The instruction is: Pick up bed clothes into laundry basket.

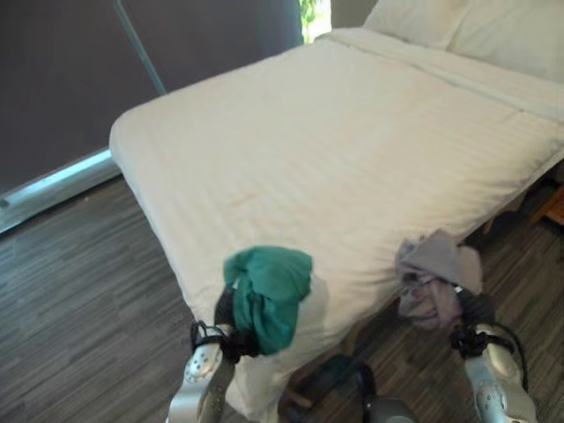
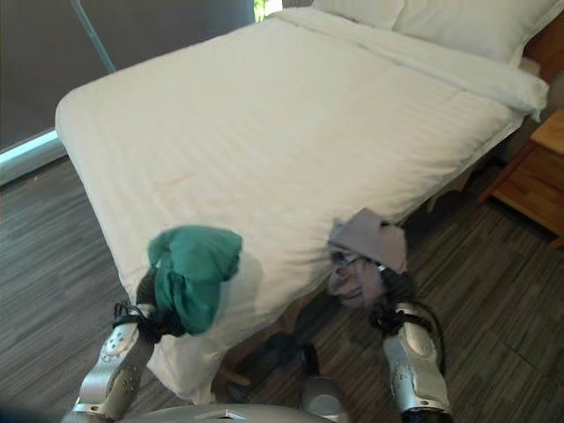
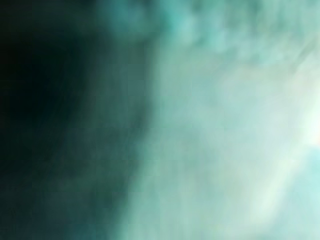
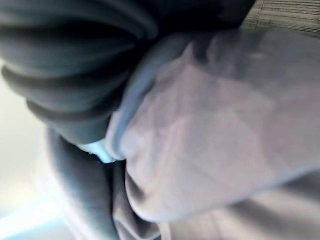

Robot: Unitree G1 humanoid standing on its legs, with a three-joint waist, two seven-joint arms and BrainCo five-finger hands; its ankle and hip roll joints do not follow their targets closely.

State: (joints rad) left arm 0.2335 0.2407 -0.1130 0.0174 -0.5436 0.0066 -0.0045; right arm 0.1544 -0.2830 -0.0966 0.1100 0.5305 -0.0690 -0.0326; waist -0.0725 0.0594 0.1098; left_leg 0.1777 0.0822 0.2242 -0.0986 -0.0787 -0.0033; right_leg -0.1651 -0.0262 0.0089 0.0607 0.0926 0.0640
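Dark wood floor [image 1: 79, 291] lies nearest, where the left hand [image 1: 226, 310], fingers buried in a bunched green cloth [image 1: 269, 295], and the right hand [image 4: 75, 75], fingers hidden in a crumpled grey cloth [image 1: 434, 278], rise before the white bed [image 1: 352, 150].

Soft daylight from a narrow window gap [image 1: 315, 18] beside the dark blind [image 1: 132, 53] brightens the white bed [image 1: 335, 150] evenly, almost washing out its faint stripes, while the wood floor [image 1: 79, 300] stays dim and the space under the bed's near corner falls into deep shadow. Both head views are slightly soft, with no hard glare. The left wrist view is wholly out of focus, a blur of green cloth [image 3: 210, 125] running from black to pale glow, and the right wrist view shows grey cloth [image 4: 215, 140] blurred at close range, with a bright overexposed patch at one corner.
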